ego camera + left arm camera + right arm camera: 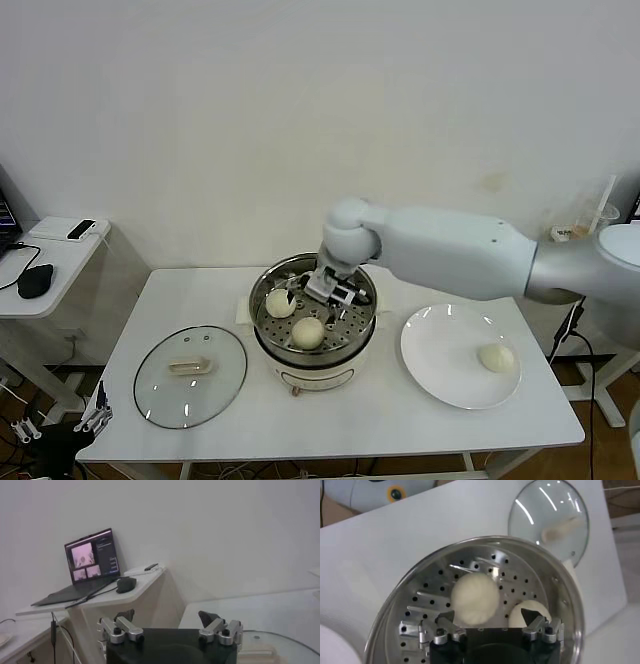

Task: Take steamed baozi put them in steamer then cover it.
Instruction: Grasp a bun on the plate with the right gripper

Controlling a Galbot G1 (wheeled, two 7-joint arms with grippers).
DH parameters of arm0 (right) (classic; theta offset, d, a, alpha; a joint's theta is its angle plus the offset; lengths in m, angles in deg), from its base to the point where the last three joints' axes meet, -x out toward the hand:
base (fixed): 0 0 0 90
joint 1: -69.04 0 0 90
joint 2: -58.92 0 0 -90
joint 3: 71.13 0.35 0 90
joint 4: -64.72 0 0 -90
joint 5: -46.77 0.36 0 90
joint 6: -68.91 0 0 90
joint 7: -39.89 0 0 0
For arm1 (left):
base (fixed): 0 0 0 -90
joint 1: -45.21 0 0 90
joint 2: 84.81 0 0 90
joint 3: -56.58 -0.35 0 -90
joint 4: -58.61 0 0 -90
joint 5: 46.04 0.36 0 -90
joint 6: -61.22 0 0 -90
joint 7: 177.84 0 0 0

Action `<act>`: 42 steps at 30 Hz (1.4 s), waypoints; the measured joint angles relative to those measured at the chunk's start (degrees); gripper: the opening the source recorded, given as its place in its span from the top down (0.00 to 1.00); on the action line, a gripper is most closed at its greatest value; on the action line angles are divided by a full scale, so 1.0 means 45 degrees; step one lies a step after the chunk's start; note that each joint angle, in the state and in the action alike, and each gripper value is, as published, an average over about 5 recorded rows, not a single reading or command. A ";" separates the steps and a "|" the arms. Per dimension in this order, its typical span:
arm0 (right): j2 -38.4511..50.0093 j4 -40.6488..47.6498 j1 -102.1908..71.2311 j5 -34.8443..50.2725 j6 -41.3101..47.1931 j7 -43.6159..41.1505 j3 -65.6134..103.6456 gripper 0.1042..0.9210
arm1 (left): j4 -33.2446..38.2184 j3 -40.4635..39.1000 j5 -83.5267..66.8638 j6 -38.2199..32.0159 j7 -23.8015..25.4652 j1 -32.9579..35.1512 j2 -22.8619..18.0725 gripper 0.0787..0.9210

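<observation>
The steel steamer (262, 322) stands mid-table on its white base. Two off-white baozi lie on its perforated tray (427, 587): one on the left (280, 302), one at the front (308, 332). Both show in the right wrist view, one (474, 599) just beyond the fingers and another (522, 625) beside it. My right gripper (335, 287) hangs open and empty inside the pot, just above the tray (487, 616). A third baozi (496, 357) lies on the white plate (440, 350). The glass cover (190, 375) lies flat on the table, left of the steamer. My left gripper (95, 415) is parked in the air by the table's front left corner, open (167, 617).
A side table (60, 262) at the far left holds a mouse (35, 280) and a laptop (90, 562). The wall is close behind the table. My right arm (450, 255) stretches over the table's back right.
</observation>
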 measured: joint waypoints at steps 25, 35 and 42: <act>0.6364 -0.0294 -0.2305 -0.0995 0.3570 -0.1271 0.2707 0.12 | 0.0003 -0.0443 0.0047 0.0034 0.0016 -0.0045 0.0423 0.12; 0.7798 0.0098 -0.5697 -0.2616 0.3426 -0.1654 0.5256 0.12 | -0.0131 -0.0544 0.0163 0.0048 0.0025 0.0009 0.0462 0.12; 0.8046 0.0535 -0.7698 -0.3466 0.3384 -0.1609 0.6818 0.12 | -0.0189 -0.0534 0.0165 0.0057 0.0028 0.0059 0.0479 0.12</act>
